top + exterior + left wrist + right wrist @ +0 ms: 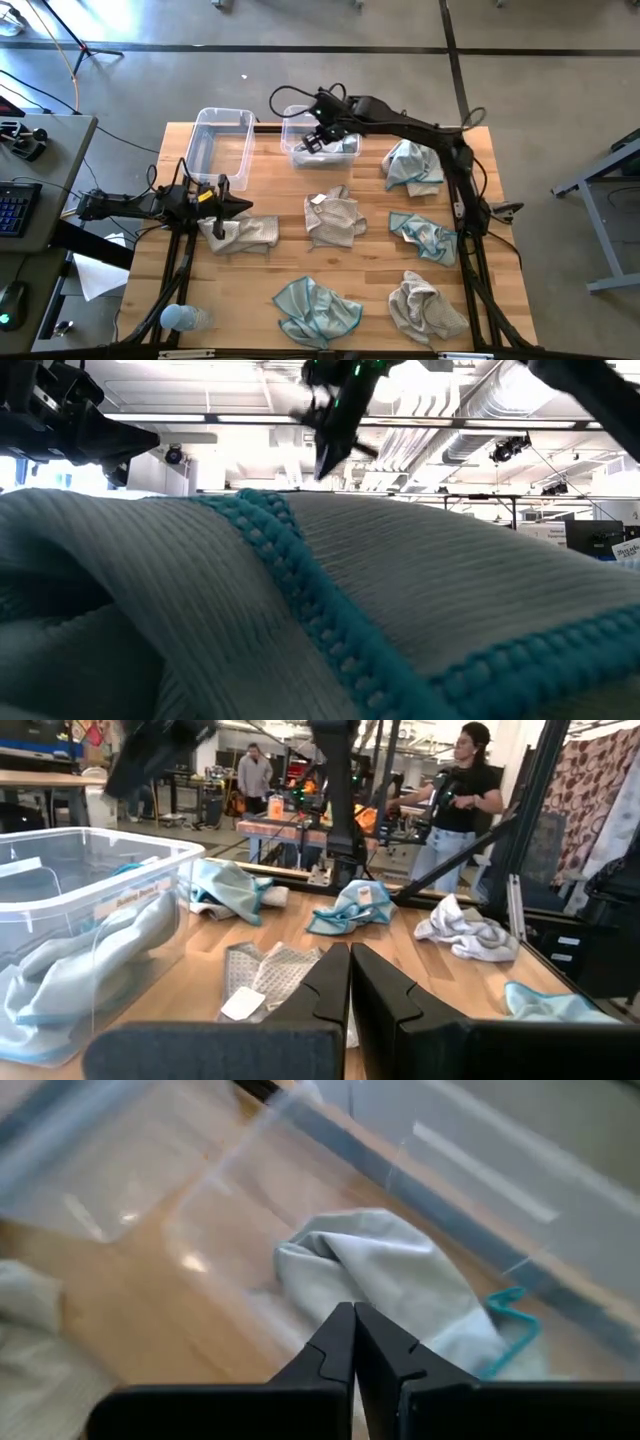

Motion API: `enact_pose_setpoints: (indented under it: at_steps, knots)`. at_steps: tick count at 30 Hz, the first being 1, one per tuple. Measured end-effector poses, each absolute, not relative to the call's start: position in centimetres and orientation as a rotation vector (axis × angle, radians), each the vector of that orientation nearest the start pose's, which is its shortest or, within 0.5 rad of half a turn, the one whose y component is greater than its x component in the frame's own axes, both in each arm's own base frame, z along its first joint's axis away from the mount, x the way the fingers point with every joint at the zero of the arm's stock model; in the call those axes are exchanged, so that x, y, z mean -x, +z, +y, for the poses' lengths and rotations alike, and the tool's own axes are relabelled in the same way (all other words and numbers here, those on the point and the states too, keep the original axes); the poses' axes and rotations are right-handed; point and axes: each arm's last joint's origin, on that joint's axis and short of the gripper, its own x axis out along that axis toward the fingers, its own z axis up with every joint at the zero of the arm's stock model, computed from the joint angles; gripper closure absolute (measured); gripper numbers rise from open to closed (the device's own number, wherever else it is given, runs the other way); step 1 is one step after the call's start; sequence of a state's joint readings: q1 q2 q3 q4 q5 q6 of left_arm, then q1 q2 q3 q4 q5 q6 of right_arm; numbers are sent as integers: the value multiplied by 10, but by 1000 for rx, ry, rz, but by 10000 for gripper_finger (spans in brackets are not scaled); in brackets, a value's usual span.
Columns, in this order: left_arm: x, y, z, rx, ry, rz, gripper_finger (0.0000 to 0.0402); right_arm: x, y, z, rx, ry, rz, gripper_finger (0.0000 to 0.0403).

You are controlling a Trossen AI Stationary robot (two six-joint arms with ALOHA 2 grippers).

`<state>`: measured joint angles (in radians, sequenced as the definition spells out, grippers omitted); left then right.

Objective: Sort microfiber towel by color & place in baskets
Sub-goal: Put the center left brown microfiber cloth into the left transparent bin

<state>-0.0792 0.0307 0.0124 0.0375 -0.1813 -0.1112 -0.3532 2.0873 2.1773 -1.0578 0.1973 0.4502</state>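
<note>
Two clear tubs stand at the table's far side. The left tub looks bare. The right tub holds a pale teal towel. My right gripper hangs over that tub, shut, with nothing between its fingers. My left gripper is shut, high above a beige towel near the table's left side. Another beige towel with a white tag lies at the table's middle.
More towels lie crumpled on the wood: a pale one and a teal one on the right, a teal one and a beige one near the front edge. A teal-edged towel fills the low view. People stand beyond the table.
</note>
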Motion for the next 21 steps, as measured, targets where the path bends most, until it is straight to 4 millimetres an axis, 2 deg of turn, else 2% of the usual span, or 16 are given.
enact_pose_setpoints:
  at_steps: [4,10,16,18,21]
  knots:
    - [-98,170,-1,115,141,-35,394,-402,364,-124,-365,-710,840,402]
    - [-98,170,-1,100,172,-38,335,-386,381,-76,-238,-762,888,402]
    - [-98,170,0,126,179,-42,289,-379,373,-27,-117,-850,956,403]
    - [-98,170,0,142,177,-43,287,-375,366,-11,-91,-876,959,403]
    - [-98,170,0,151,174,-44,288,-362,344,9,-97,-889,956,403]
